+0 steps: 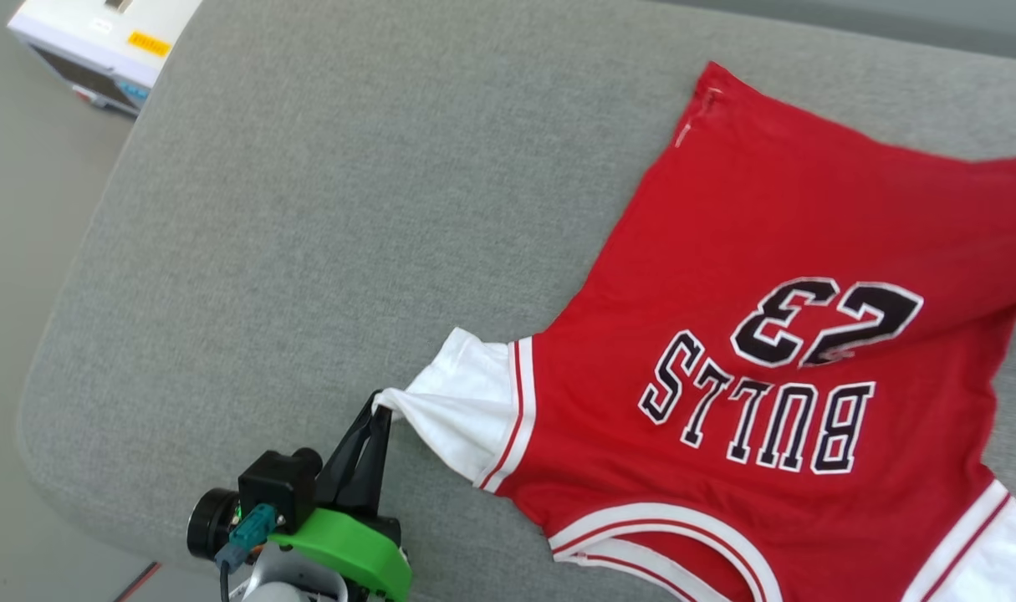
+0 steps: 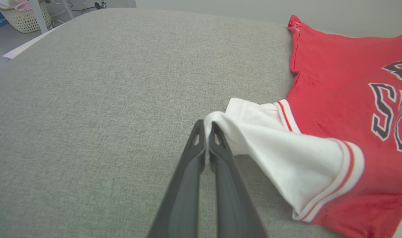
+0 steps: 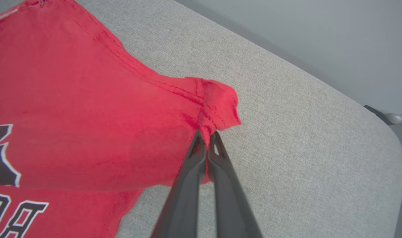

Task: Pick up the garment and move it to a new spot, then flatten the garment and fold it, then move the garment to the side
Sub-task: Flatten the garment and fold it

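Note:
The garment [image 1: 750, 251] is a red jersey with white sleeves and a black "BULLS 23" print facing up, spread over the right part of a grey cushion [image 1: 324, 209]. My left gripper [image 1: 380, 411] is shut on the tip of the white sleeve [image 1: 462, 410] and holds it slightly off the cushion; the left wrist view shows the same pinch, with my left gripper [image 2: 206, 127] on the white sleeve [image 2: 287, 155]. In the right wrist view my right gripper [image 3: 207, 136] is shut on a bunched red hem corner of the garment [image 3: 88, 109].
The grey cushion's rounded edge [image 1: 35, 393] drops to the floor at the left. A white box [image 1: 98, 46] sits on the floor beyond the far left corner. A wicker basket [image 2: 23, 16] stands far off. The cushion's right corner [image 3: 391, 138] curves down.

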You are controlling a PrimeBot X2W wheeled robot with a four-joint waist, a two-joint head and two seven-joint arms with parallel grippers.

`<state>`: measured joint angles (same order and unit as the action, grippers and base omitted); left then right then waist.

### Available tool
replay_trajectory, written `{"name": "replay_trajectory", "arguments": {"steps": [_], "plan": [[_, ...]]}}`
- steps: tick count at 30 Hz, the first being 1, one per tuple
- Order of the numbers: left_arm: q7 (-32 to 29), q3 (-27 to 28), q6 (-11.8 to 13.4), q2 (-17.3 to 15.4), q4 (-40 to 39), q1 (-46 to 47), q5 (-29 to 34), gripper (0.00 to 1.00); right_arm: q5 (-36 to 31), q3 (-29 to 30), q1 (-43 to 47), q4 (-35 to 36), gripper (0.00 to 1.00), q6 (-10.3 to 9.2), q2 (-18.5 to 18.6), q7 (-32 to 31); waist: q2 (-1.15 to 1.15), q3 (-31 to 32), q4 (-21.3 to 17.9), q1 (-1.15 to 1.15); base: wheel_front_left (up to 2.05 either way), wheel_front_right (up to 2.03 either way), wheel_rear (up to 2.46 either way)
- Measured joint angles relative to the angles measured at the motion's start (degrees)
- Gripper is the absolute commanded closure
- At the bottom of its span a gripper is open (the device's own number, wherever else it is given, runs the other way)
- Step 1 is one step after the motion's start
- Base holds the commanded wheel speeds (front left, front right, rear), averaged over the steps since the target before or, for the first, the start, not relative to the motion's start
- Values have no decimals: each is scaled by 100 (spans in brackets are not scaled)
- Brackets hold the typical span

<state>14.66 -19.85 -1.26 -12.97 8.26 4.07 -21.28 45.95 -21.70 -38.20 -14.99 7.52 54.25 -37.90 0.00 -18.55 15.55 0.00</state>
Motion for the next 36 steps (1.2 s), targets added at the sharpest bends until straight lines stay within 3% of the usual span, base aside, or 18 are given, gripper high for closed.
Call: {"name": "replay_trajectory", "arguments": {"steps": [6,12,19,25,29,33,34,35,36], "plan": [[0,53,36,-98,38,-242,3,100,209,495,1407,426,100,0,242,442,0,347,-316,0,0,0,0],[-11,74,119,-154,11,-419,2,100,226,1301,2903,762,100,0,34,708,0,616,-646,0,0,0,0],[-35,107,160,-249,-12,-542,-7,100,38,2346,4632,1347,100,0,-761,678,0,874,-946,0,0,0,0],[-58,103,160,-297,-1,-548,-47,100,-222,2802,5712,1551,100,0,-1835,433,0,899,-1101,0,0,0,0],[-57,90,159,-301,40,-540,-47,100,-291,2769,5782,1272,100,0,-2234,336,0,842,-1106,0,0,0,0],[-57,71,156,-301,86,-533,-48,100,-297,2749,5765,1157,100,0,-2315,366,0,832,-1088,0,0,0,0],[-56,68,155,-301,98,-528,-48,100,-297,2769,5745,1143,65,0,-2328,411,0,839,-1088,0,0,0,0],[-56,67,156,-301,109,-527,-48,100,-298,2792,5743,1138,0,0,-2332,450,0,847,-1089,0,0,0,0],[-56,64,156,-301,120,-527,-48,100,-300,2819,5736,1139,0,1,-2337,488,0,859,-1091,0,0,0,0]]}}
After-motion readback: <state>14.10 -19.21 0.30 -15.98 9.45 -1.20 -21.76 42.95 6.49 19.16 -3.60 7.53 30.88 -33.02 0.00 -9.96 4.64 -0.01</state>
